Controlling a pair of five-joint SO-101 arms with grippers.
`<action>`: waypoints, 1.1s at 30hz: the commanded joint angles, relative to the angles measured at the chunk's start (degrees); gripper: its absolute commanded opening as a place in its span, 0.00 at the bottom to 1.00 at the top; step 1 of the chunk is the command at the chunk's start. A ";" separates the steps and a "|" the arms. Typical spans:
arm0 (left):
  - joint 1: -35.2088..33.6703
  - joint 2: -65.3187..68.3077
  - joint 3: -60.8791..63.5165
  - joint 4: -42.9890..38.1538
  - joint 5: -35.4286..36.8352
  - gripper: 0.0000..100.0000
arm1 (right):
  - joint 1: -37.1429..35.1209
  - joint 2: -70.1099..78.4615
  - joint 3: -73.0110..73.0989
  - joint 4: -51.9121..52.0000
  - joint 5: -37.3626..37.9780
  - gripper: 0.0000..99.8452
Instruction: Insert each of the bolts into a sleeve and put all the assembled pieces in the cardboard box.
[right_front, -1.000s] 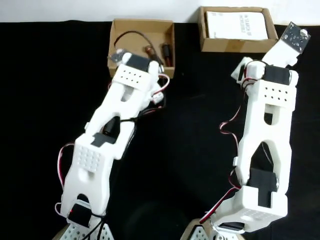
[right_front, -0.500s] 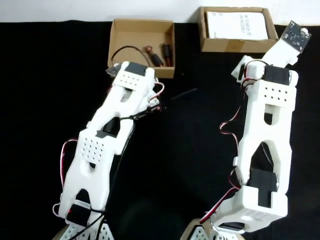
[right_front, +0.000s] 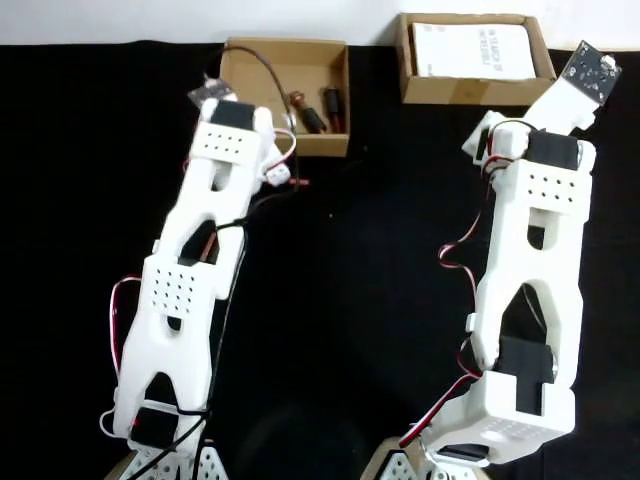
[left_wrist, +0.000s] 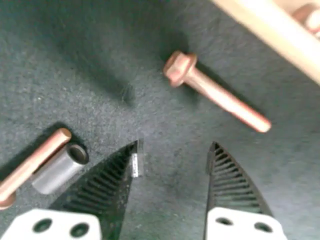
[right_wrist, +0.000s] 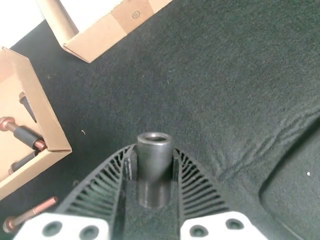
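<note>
Bolt (left_wrist: 216, 98) lies just beyond your left gripper (left_wrist: 175, 145), part open and empty; your right gripper (right_wrist: 153, 149) clamps a sleeve (right_wrist: 154, 172). You have two loose bolts, two sleeves.

You have a copper-pink bolt (left_wrist: 215, 97) and a matte grey loose sleeve (left_wrist: 57, 172) on the black felt table (right_front: 380, 250). Your left gripper (left_wrist: 172, 145) and right gripper (right_wrist: 154, 150) both show black ribbed fingers (left_wrist: 100, 190) on white mounts, and the held sleeve (right_wrist: 154, 175) in the right one is dark gunmetal. The cardboard box (right_front: 285, 43) is plain tan.
</note>
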 joint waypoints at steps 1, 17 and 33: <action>0.40 -0.84 -7.34 1.49 1.23 0.21 | 0.31 -3.74 -0.13 -0.75 0.00 0.01; -0.04 11.47 -7.43 -2.37 14.42 0.21 | 0.22 -3.82 1.10 -1.19 0.00 0.01; 1.27 -3.65 -8.22 1.32 9.41 0.21 | 0.22 -3.91 3.65 -4.09 0.00 0.01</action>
